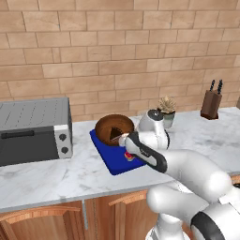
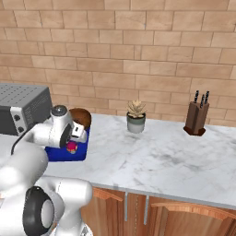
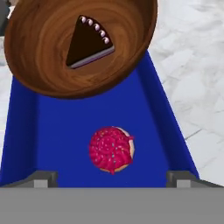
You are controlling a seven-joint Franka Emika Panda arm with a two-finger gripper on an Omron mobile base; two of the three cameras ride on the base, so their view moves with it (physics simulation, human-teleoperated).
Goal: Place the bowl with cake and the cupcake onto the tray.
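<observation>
While base views half-hide it, cupcake (image 3: pixel 111 149) sits on tray (image 3: pixel 65 122) beside bowl (image 3: pixel 78 43).

My left base view looks forward and down from behind the arm, tray (image 1: pixel 108 161) near centre. The right one sees that tray (image 2: pixel 60 153) at nine o'clock. My hand view hangs close above the tray (image 3: pixel 65 127), facing down.

White-grey marble counter (image 1: pixel 56 176) over wooden cabinet doors, backed by a brick wall. Directly on it: grey toaster oven (image 1: pixel 35 130) at the left end; deep-blue rectangular tray (image 1: pixel 110 159) just beside it; small potted succulent in a grey pot (image 2: pixel 136 116) near the wall; dark wooden knife block (image 2: pixel 196 117) further right, well apart.
</observation>
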